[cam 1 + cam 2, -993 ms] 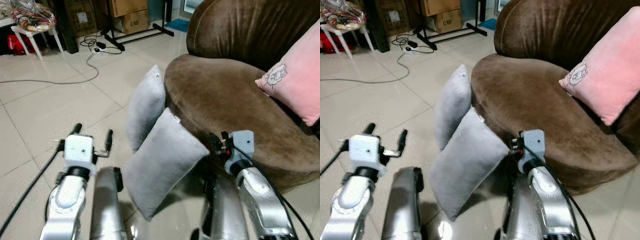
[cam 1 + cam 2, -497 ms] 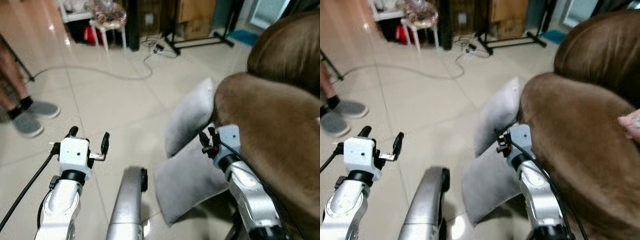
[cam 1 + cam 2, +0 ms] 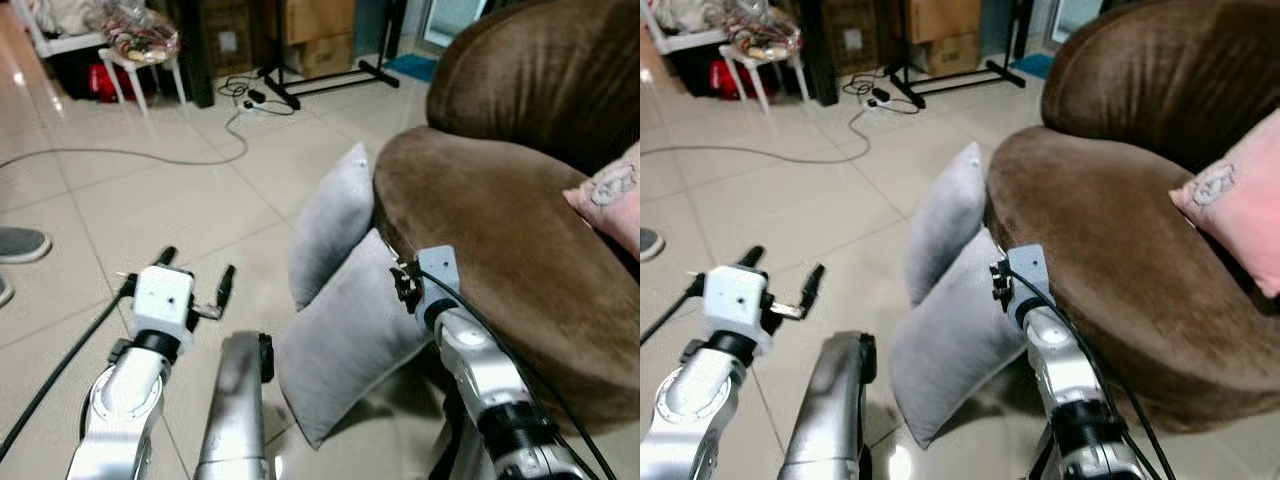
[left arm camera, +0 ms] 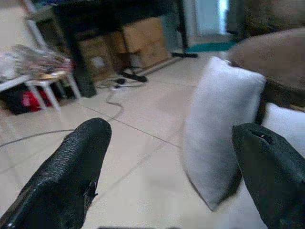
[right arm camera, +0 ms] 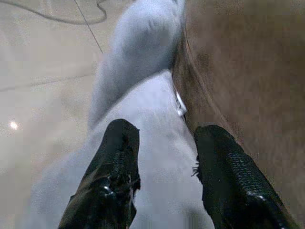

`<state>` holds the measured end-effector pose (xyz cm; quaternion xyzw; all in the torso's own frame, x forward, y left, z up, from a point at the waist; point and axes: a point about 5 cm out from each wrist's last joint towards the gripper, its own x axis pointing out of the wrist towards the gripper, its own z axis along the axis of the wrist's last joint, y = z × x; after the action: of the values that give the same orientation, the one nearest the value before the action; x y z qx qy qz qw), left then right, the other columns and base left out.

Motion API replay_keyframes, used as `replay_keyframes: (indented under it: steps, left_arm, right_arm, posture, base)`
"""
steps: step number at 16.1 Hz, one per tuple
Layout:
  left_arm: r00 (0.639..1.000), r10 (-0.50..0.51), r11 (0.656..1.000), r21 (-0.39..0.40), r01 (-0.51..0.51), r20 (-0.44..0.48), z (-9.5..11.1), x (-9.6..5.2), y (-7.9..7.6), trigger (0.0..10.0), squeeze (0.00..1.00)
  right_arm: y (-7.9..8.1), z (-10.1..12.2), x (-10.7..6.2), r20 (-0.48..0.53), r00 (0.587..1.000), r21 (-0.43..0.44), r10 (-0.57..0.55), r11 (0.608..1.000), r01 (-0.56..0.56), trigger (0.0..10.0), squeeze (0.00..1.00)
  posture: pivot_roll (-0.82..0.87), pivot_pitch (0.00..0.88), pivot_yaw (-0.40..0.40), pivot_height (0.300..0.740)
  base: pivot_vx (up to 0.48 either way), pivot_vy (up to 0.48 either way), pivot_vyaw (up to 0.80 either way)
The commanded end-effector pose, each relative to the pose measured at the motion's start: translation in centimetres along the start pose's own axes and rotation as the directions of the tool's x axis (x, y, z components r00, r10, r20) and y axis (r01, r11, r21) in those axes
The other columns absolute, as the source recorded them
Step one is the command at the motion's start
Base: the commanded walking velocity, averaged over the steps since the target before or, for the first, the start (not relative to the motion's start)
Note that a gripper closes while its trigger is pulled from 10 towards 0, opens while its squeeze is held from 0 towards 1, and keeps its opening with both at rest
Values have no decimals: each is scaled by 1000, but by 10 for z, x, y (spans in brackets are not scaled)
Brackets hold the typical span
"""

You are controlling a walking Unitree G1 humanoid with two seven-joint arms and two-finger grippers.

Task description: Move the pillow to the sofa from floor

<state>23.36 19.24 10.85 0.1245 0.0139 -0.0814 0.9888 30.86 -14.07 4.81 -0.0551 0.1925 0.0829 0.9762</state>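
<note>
Two grey pillows stand on the tiled floor (image 3: 130, 210), both leaning against the front edge of the brown sofa (image 3: 500, 215). The nearer pillow (image 3: 350, 335) tilts with its upper corner against the sofa base; the farther pillow (image 3: 330, 225) stands more upright just behind it, touching it. Their lean keeps the upper edges raised off the floor, which makes those edges the accessible grasp sites. The right gripper (image 5: 164, 143) is positioned over the top edge of the nearer pillow, close to the sofa; its fingers (image 5: 119, 162) are parted, with pillow fabric visible between them but not yet clamped, so no grasp is established. This placement suggests an approach to the pillow's upper corner, where the fabric can be pinched without reaching the floor. The left gripper (image 3: 190, 290) is held out over bare floor, well apart from both pillows, its fingers (image 4: 71, 167) spread wide and empty; from its wrist view the farther pillow sits between the fingertips at a distance. A pink pillow (image 3: 610, 195) already rests on the sofa seat toward the robot's right. A shoe (image 3: 15, 243) of a person is visible at the far left, and a cable (image 3: 120, 155) runs across the floor beyond.
</note>
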Motion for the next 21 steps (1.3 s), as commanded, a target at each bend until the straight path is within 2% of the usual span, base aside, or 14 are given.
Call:
replay_keyframes:
  steps: [1, 2, 5, 7, 8, 9, 12, 14, 15, 16, 17, 21]
  left_arm:
    - [999, -35, 999, 2, 35, -1, 2, 1, -1, 10000, 0]
    - [998, -60, 998, 3, 60, -5, 2, 2, -1, 10000, 0]
    - [992, -122, 992, -11, 122, -10, 4, 2, -4, 10000, 0]
    - [972, -235, 971, -50, 233, -27, 6, -8, -12, 10000, 0]
    - [949, -313, 948, -68, 310, -40, 6, -16, -16, 10000, 0]
    - [942, -332, 942, -72, 328, -43, 7, -19, -17, 10000, 0]
    - [931, -358, 933, -71, 354, -64, 11, -33, -12, 10000, 0]
    - [923, -378, 925, -75, 373, -70, 18, -40, -11, 10000, 0]
    - [924, -376, 926, -72, 371, -69, 19, -41, -11, 10000, 0]
    - [926, -371, 928, -67, 367, -69, 21, -43, -10, 10000, 0]
    - [928, -368, 929, -72, 363, -65, 25, -47, -9, 10000, 0]
    - [921, -384, 921, -96, 377, -65, 31, -50, -9, 10000, 0]
  right_arm:
    - [-3, 4, 6, -4, 1000, 11, -29, 1000, 29, 10000, 1000]
    - [-2, 2, 15, -46, 998, 23, -43, 999, 44, 10000, 1000]
    - [-1, 5, 24, -80, 996, 0, -48, 999, 49, 10000, 1000]
    - [-3, 5, 29, -112, 992, -39, -52, 998, 48, 10000, 1000]
    - [-6, 3, 30, -153, 987, -69, -57, 996, 47, 10000, 1000]
    - [-8, 2, 30, -161, 985, -72, -63, 996, 52, 10000, 1000]
    - [-22, -1, 30, -201, 973, -37, -114, 993, 109, 10000, 1000]
    - [-30, -2, 29, -229, 962, 82, -147, 982, 170, 10000, 1000]
    - [-30, 0, 30, -213, 968, 136, -134, 977, 166, 10000, 753]
    - [-29, 4, 31, -194, 974, 205, -118, 966, 158, 10000, 0]
    - [-21, 10, 33, -147, 988, 310, -47, 946, 91, 10000, 0]
    - [-3, 6, 34, -137, 987, 416, 89, 909, -24, 10000, 0]
  posture:
    - [76, 0, -14, 406]
    - [70, 0, -12, 406]
    - [80, 25, -20, 406]
    - [88, 60, -37, 406]
    - [93, 79, -51, 406]
    - [97, 95, -56, 406]
    - [106, 155, -65, 406]
    - [113, 175, -67, 406]
    - [114, 178, -67, 406]
    - [117, 183, -67, 406]
    - [117, 192, -69, 406]
    - [118, 195, -61, 406]
  base:
    - [0, 0, 0]
    - [0, 0, 0]
    - [0, 0, 0]
    - [0, 0, 0]
    - [0, 0, 0]
    - [0, 0, 0]
    - [0, 0, 0]
    - [0, 0, 0]
    - [0, 0, 0]
    - [0, 0, 0]
    - [0, 0, 0]
    - [0, 0, 0]
